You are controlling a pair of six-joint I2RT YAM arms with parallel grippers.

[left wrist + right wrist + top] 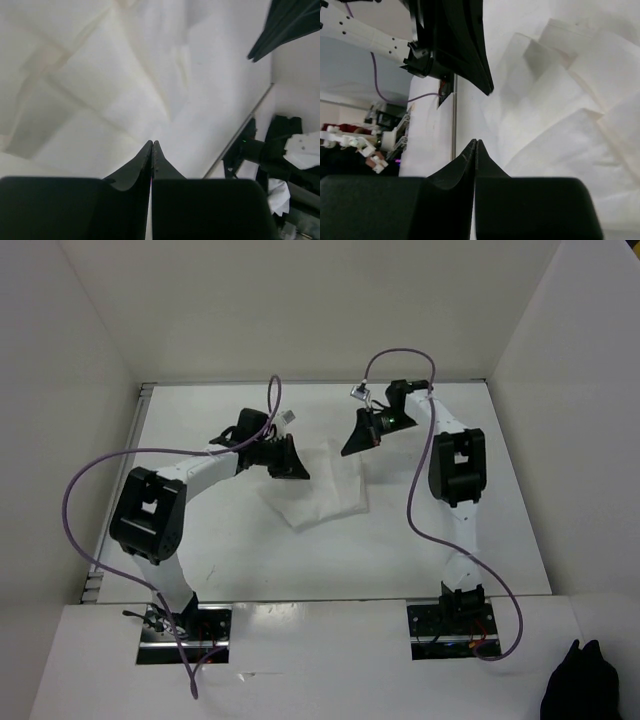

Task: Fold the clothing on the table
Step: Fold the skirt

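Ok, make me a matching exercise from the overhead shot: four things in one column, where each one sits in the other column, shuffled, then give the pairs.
Things
1. clothing
2. left gripper
3. right gripper
4. dark bundle

Places
A. shut, over the clothing's far right corner
B. off the table, in the near right corner of the view
C. rumpled mid-table, between the two grippers
D. shut, at the clothing's far left side

Pairs: 1-C, 2-D, 3-A, 4-B

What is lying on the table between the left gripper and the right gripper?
The clothing: in the top view its rumpled white fabric fills the stretch between the left gripper and the right gripper.
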